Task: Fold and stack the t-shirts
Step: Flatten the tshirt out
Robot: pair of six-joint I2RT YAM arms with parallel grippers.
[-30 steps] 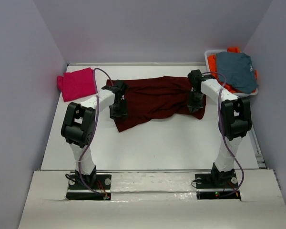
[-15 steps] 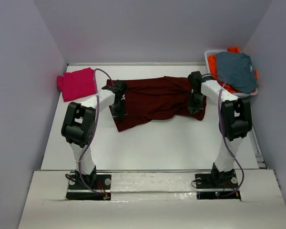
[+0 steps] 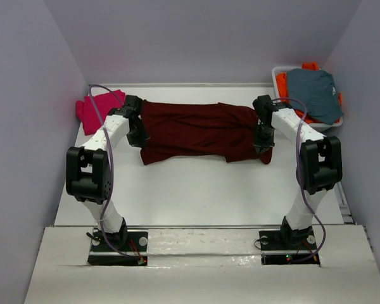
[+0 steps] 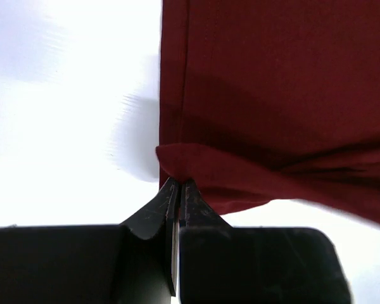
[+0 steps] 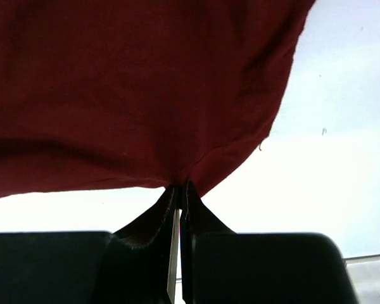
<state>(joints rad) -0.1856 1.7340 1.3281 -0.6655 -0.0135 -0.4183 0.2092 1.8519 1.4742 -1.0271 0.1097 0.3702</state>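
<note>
Early stage by my read: the large dark maroon cloth t-shirt (image 3: pixel 196 132) has no fold yet. It lies mid white counter (image 3: pixel 196 190) as a bunched band, long axis 9 to 3 o'clock; neck end unreadable. Left tool (image 4: pixel 178 183) is clenched on its 9 o'clock edge, right tool (image 5: pixel 180 185) on its 3 o'clock corner. At 10 o'clock sits a magenta-pink cloth shirt (image 3: pixel 101 109), looks folded. Far 2 o'clock: grey-blue garment (image 3: pixel 313 92) over orange cloth (image 3: pixel 280 82) in a white tub (image 3: pixel 274 69), left to do.
</note>
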